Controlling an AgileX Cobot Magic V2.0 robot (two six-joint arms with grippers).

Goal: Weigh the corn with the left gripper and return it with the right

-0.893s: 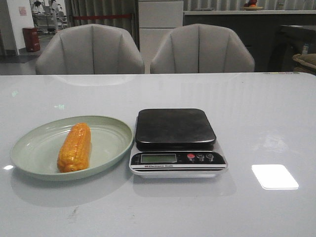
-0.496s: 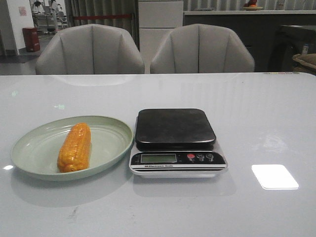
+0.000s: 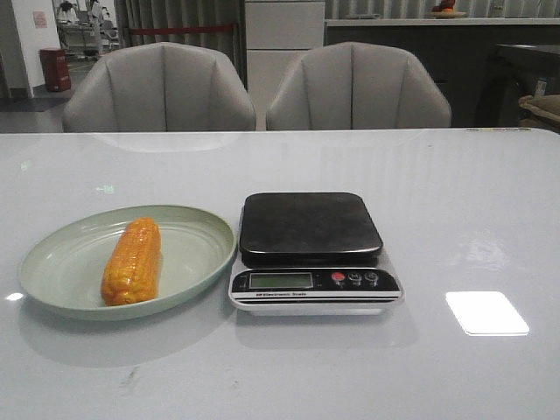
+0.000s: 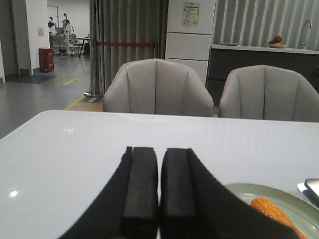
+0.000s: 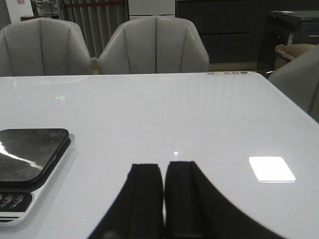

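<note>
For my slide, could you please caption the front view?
Corn lies on a pale green plate beside an empty kitchen scale; no gripper in view.

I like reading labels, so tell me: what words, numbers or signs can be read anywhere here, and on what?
Scale: a line of print under its blank display, too small to read.
Cabinet poster: blurred, unreadable.
Wall sign: blurred, unreadable.
Corn, plate: no text.

Corn (image 3: 132, 261) orange-yellow w/ kernel rows; plate (image 3: 194, 247) pale green; scale (image 3: 311, 229) black top, silver base.
</note>
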